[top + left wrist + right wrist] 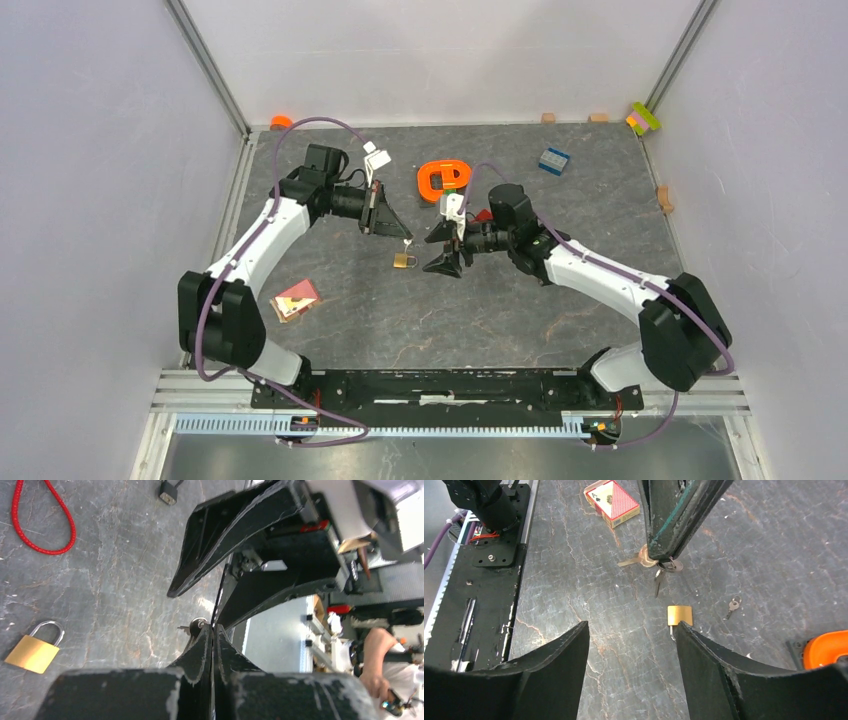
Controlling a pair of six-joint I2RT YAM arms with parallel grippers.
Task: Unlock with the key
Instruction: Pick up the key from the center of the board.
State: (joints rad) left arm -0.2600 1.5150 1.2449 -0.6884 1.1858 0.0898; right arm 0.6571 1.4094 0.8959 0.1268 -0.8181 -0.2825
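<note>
A small brass padlock (pixel 404 261) lies flat on the dark stone-patterned table. It is at the lower left of the left wrist view (pixel 35 652) and just beyond my right fingertip in the right wrist view (pixel 679 615). My left gripper (pixel 404 237) (pixel 214 627) is shut on a key ring (pixel 669 566), with two keys (pixel 636 560) hanging from it high above the padlock. My right gripper (pixel 441 252) (pixel 631 625) is open with nothing between its fingers. It hovers beside the padlock and faces the left gripper.
A loose key (pixel 733 603) lies to the right of the padlock. An orange tape holder (pixel 444 180), a blue block (pixel 553 160) and small blocks along the back edge stand behind. A card box (pixel 296 299) lies front left. A red cable loop (pixel 45 520) and a dark cable plug lie further off.
</note>
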